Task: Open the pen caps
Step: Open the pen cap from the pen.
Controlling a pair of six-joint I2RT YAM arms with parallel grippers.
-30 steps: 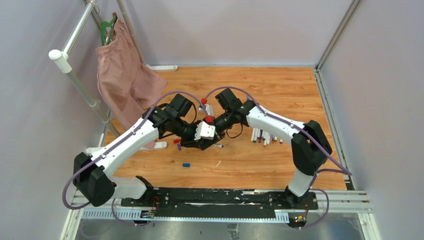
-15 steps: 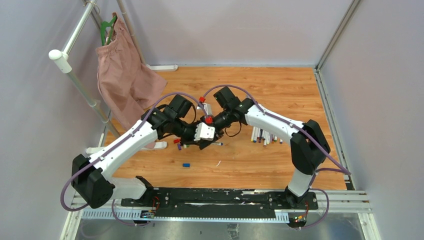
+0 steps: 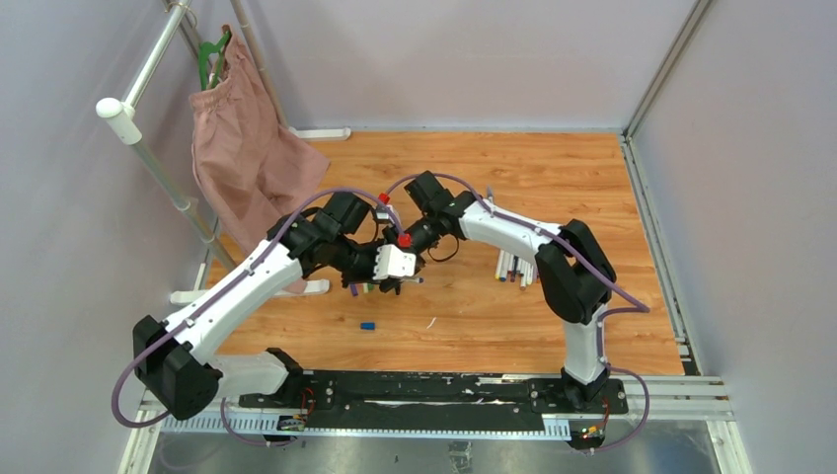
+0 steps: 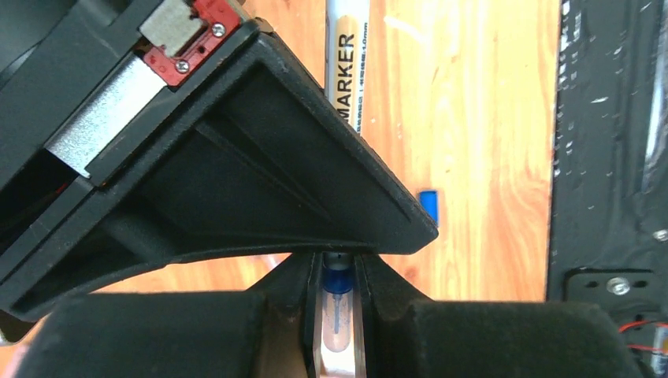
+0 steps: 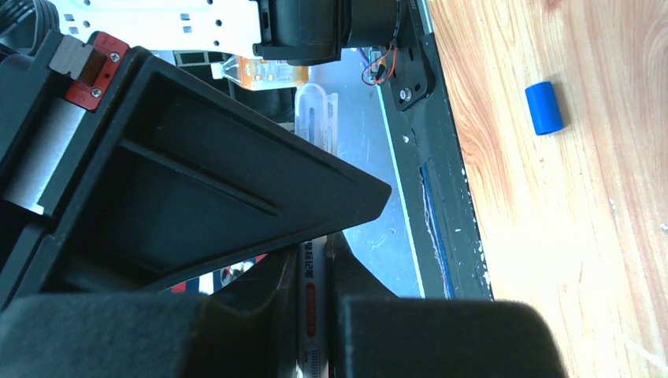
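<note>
1. The pen cap in work, a short piece of blue and clear plastic (image 4: 337, 285), sits on the end of a long grey-white marker barrel (image 4: 349, 72). It is in the air above the orange wooden table (image 3: 553, 178), between the two arms.
2. The left gripper (image 4: 337, 266) is clenched on this cap. Its two black fingers press the cap from both sides, as the left wrist view shows.
3. The right gripper (image 5: 313, 260) is clenched on the barrel, just beside the left one, and the two claws are almost touching.
4. I judge that the step in hand is the pulling off. To do it well, the arms should draw apart straight along the line of the pen. A sideways pull can jam the cap or make the barrel slip.
5. Both grips should be firm before the pull, because the barrel looks smooth and thin.
6. One small blue cylindrical cap (image 3: 367, 325) lies loose on the table, nearer to the arm bases. A heap of other thin pens (image 3: 518, 267) lies at the right, so much work seems left
</note>
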